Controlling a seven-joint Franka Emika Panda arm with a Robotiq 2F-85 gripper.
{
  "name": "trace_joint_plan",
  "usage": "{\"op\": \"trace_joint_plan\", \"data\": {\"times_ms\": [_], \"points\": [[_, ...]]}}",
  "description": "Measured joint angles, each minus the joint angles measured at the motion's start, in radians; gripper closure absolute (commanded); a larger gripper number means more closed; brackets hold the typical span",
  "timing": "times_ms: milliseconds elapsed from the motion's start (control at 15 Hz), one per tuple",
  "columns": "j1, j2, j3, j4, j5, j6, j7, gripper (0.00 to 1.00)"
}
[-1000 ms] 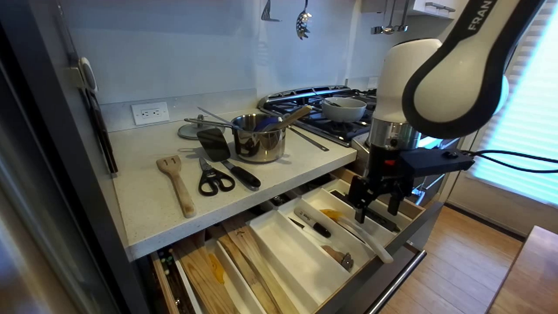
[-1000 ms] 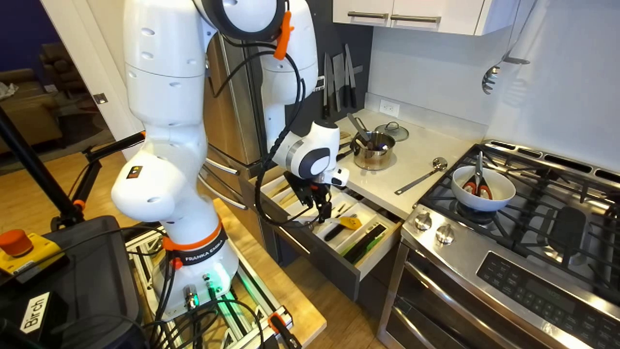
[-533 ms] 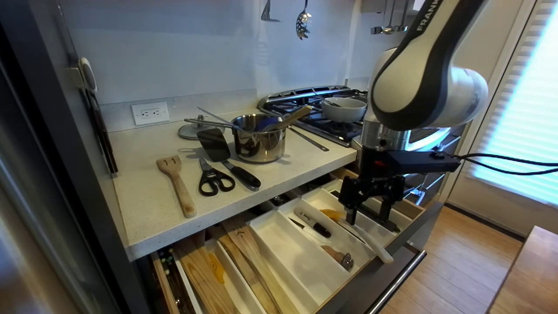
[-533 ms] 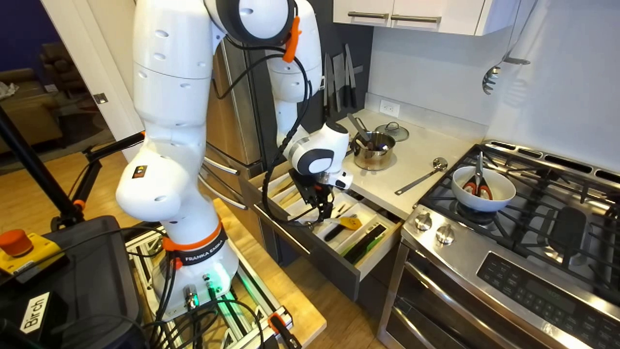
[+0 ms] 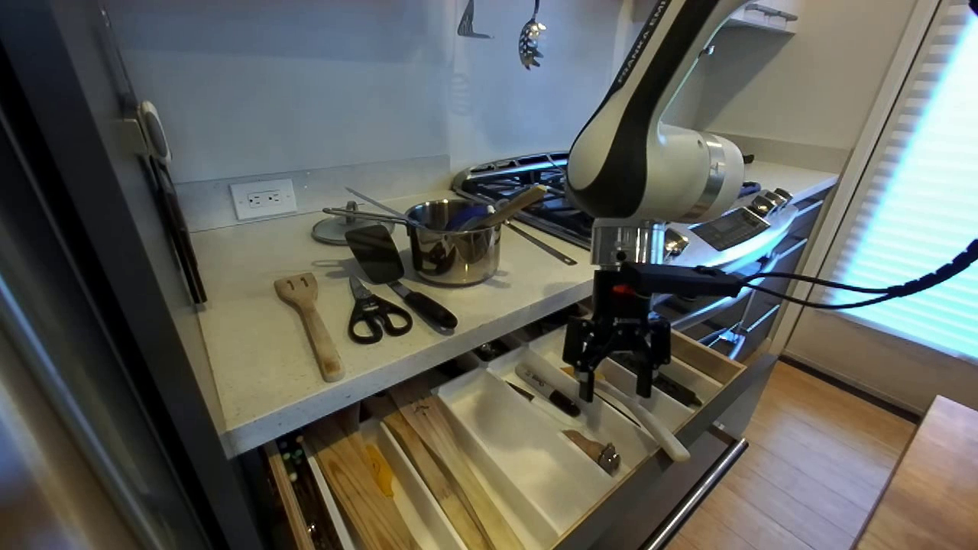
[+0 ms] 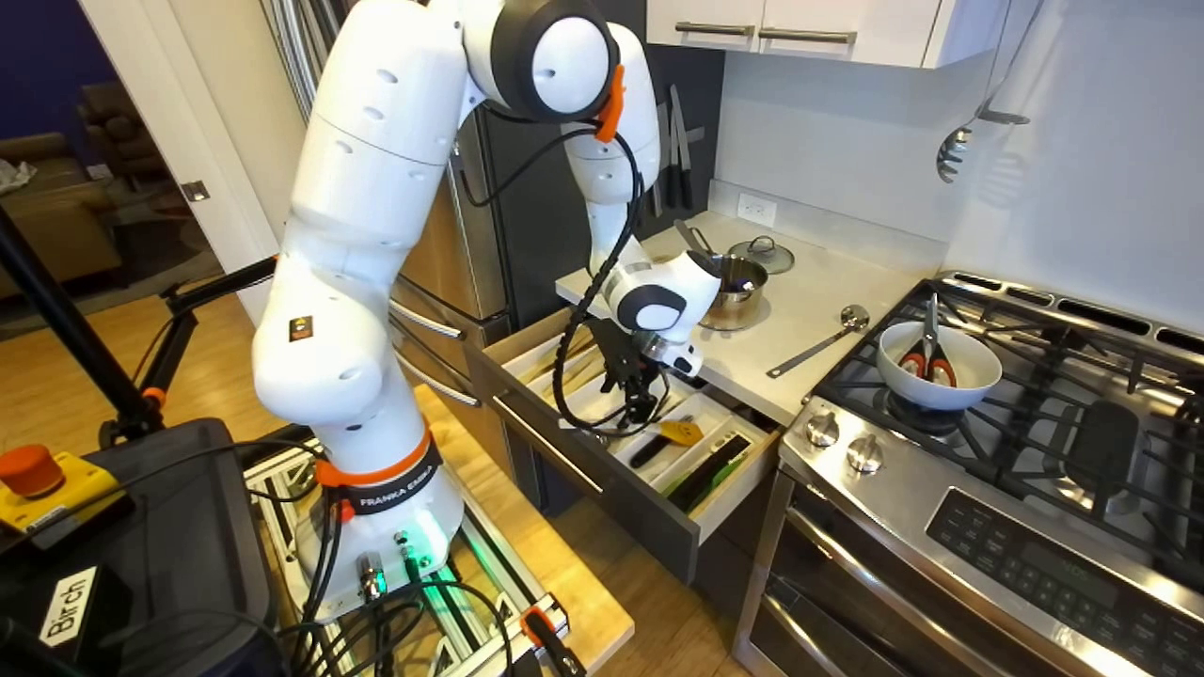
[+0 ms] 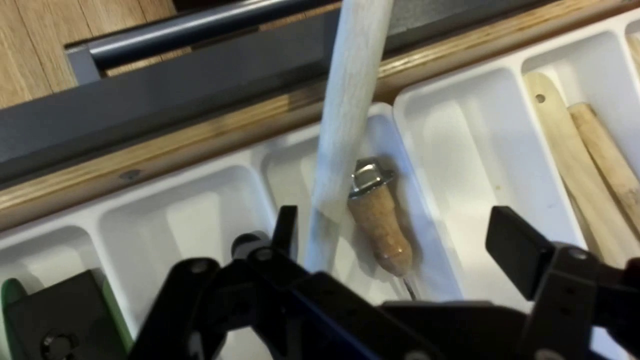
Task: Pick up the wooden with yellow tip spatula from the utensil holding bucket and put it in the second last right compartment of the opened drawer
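The yellow-tipped spatula lies tilted in the open drawer [image 5: 611,500]. Its orange-yellow head [image 6: 682,432] is in or over the compartment beside the stove-side one. Its pale wooden handle [image 5: 659,429] rests across the drawer's front edge and also shows in the wrist view [image 7: 345,115]. My gripper [image 5: 615,388] is open and empty, pointing down above the drawer over the spatula. In the wrist view its fingers [image 7: 400,245] stand wide apart, with the handle beside the left finger. A steel pot [image 5: 456,260] on the counter holds several utensils, one with a wooden handle.
A wooden slotted turner [image 5: 312,325], black scissors [image 5: 374,317] and a black turner [image 5: 405,286] lie on the counter. The drawer also holds a marker [image 5: 548,389], a wooden-handled tool [image 7: 378,222] and wooden utensils. A white bowl [image 6: 939,367] with scissors stands on the stove.
My open gripper has moved lower over the drawer and in towards the counter. The spatula and the other objects have not moved.
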Motion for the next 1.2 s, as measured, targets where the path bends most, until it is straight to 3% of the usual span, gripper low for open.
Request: {"op": "trace_joint_plan", "data": {"times_ms": [200,333,400,933,1200], "points": [[0.031,0.002,-0.075,0.041,0.027,-0.088,-0.002,0.08],[0.050,0.004,-0.114,0.054,0.032,-0.104,0.001,0.21],[0.063,0.008,-0.132,0.056,0.033,-0.104,0.003,0.39],[0.143,0.103,-0.171,0.073,0.034,0.010,0.040,0.99],[0.156,0.096,-0.182,0.072,0.033,0.037,0.042,0.98]]}}
